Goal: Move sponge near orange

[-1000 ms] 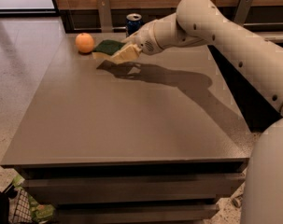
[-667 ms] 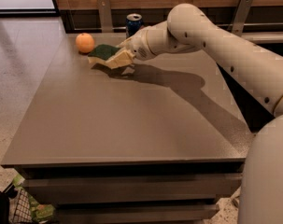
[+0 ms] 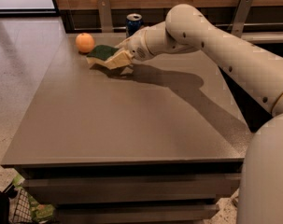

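Note:
The sponge (image 3: 102, 53), dark green on top with pale yellow foam below, lies at the far left of the table, tilted, just right of the orange (image 3: 85, 42). The orange is small and round and stands on the table close to the sponge's left end. My gripper (image 3: 120, 59) reaches in from the right and is opening at the sponge's right end, low over the table top.
A blue soda can (image 3: 133, 23) stands at the table's far edge behind my wrist. The grey table (image 3: 131, 120) has its left edge close to the orange. A wooden wall with metal brackets runs behind. A wire basket (image 3: 15, 209) sits on the floor at lower left.
My gripper has carried the sponge to the left and lowered it, so it now lies closer to the orange.

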